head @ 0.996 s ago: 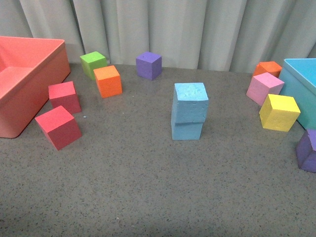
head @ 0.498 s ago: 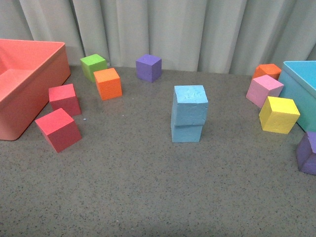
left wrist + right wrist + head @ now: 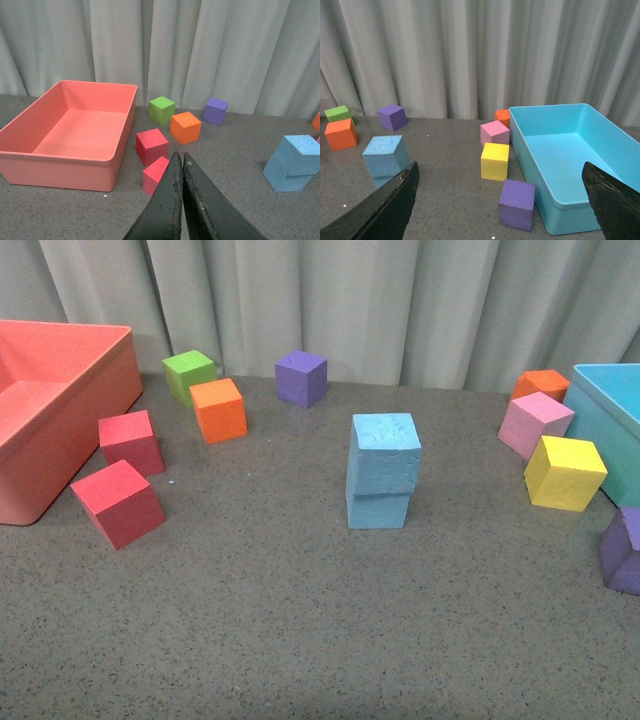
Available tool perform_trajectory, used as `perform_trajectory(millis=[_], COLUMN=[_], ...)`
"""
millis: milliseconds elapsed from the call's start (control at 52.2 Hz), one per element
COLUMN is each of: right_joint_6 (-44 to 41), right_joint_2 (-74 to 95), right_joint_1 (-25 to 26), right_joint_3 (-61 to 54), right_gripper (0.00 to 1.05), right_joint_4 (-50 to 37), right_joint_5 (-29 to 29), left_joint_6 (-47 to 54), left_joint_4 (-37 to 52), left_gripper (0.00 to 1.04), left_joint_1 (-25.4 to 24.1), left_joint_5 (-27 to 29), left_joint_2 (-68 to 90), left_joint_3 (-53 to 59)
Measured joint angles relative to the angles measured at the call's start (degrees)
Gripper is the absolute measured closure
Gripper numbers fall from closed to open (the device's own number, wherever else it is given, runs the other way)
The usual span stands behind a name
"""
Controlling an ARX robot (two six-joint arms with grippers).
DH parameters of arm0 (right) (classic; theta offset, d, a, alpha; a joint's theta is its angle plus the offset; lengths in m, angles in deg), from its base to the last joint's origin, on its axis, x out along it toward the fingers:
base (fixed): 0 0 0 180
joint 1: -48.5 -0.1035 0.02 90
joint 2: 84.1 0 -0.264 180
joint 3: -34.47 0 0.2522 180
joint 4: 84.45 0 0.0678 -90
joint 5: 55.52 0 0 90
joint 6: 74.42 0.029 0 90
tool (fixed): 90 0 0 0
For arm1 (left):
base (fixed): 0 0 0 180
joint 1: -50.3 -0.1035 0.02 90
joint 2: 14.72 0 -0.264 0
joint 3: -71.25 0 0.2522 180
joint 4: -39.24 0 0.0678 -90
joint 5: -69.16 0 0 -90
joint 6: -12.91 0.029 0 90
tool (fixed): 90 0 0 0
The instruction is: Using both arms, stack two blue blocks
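Observation:
Two sky-blue blocks stand stacked in the middle of the grey table: the upper block [image 3: 386, 451] sits slightly skewed on the lower block [image 3: 377, 508]. The stack also shows in the left wrist view [image 3: 299, 154] and in the right wrist view [image 3: 384, 151]. Neither arm is in the front view. My left gripper [image 3: 179, 158] is shut and empty, well away from the stack. My right gripper [image 3: 501, 172] is open wide and empty, with a purple cube between its fingers' lines of sight.
A salmon bin [image 3: 60, 340] stands at the left, a turquoise bin [image 3: 600, 400] at the right. Two red cubes [image 3: 118, 502], an orange cube [image 3: 219, 407], a green cube [image 3: 188, 370] and a purple cube [image 3: 301, 374] lie left and behind. Pink [image 3: 536, 421], yellow [image 3: 564, 471], orange and purple cubes [image 3: 624, 550] lie right.
The front view shifted very slightly between the oldest frame and now. The stacked blue blocks have not moved.

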Motion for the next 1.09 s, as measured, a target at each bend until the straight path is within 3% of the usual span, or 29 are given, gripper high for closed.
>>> perform_trajectory(millis=[192, 287, 498, 1034, 1092], right_joint_6=[0.02, 0.00, 0.02, 0.00, 0.00], right_joint_2=[0.00, 0.00, 0.00, 0.00, 0.00], right_joint_1=[0.00, 0.00, 0.00, 0.00, 0.00], right_joint_3=[0.00, 0.00, 0.00, 0.00, 0.00], right_gripper=[0.10, 0.10, 0.10, 0.10, 0.10], right_joint_4=[0.00, 0.00, 0.00, 0.00, 0.00], right_joint_5=[0.00, 0.00, 0.00, 0.00, 0.00], left_joint_6=[0.00, 0.00, -0.02, 0.00, 0.13], left_joint_4=[-3.69, -12.02, -12.76, -12.79, -12.79], left_gripper=[1.01, 1.01, 1.01, 0.09, 0.06], left_joint_1=[0.00, 0.00, 0.00, 0.00, 0.00], left_joint_5=[0.00, -0.07, -0.09, -0.09, -0.09], left_joint_2=[-3.63, -10.29, -12.35, -12.41, -12.41], left_joint_3=[-0.02, -0.02, -0.02, -0.02, -0.02])
